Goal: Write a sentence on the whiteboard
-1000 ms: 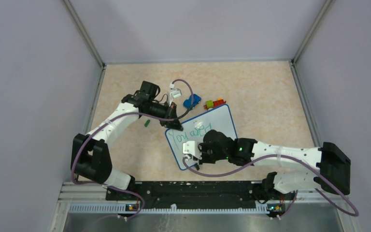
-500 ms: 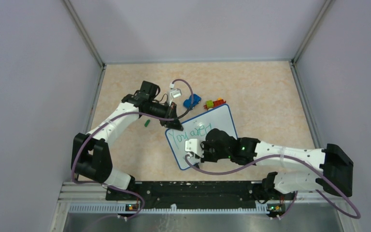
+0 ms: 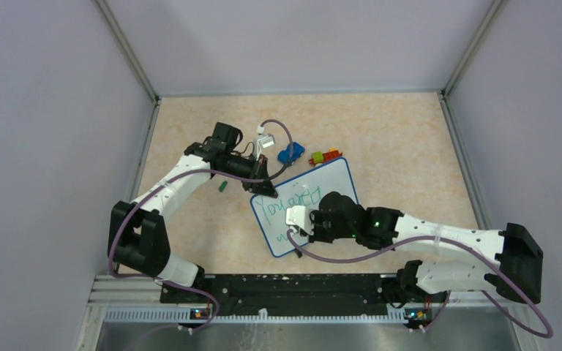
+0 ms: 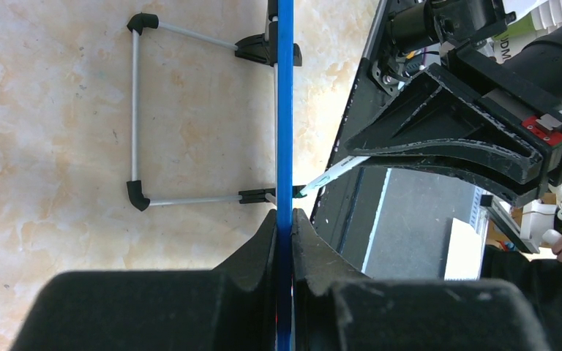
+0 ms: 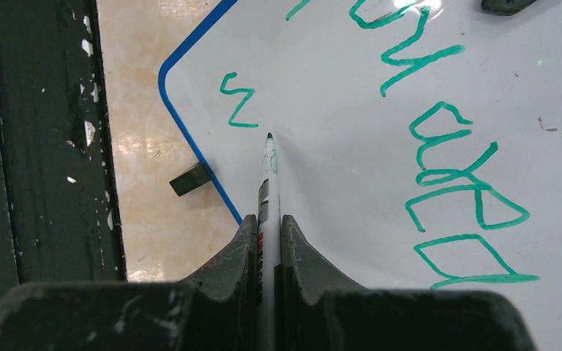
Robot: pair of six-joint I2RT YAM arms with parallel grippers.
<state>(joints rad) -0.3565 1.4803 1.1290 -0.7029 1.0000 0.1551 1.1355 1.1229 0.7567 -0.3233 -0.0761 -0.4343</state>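
Note:
The whiteboard (image 3: 339, 183) stands tilted on the table, blue-rimmed, and shows edge-on in the left wrist view as a blue line (image 4: 285, 110). My left gripper (image 4: 285, 219) is shut on its rim at the far left corner (image 3: 265, 189). My right gripper (image 5: 268, 227) is shut on a white green-tipped marker (image 5: 267, 175), over the board's near-left part (image 3: 298, 228). The marker's tip hovers just off the board just below a small zigzag stroke (image 5: 238, 102). The sentence (image 5: 446, 168) is green script, two lines, the first reading roughly "You are" (image 3: 287, 200).
A blue toy car (image 3: 290, 153) and a red-yellow-green toy (image 3: 325, 156) lie just beyond the board. A small green piece (image 3: 222, 186) lies left of it. The board's wire stand (image 4: 135, 110) rests on the table. A black rail (image 3: 278, 285) runs along the near edge.
My right wrist with the marker has shifted to the right along the board's near part. The left arm and the whiteboard have stayed put.

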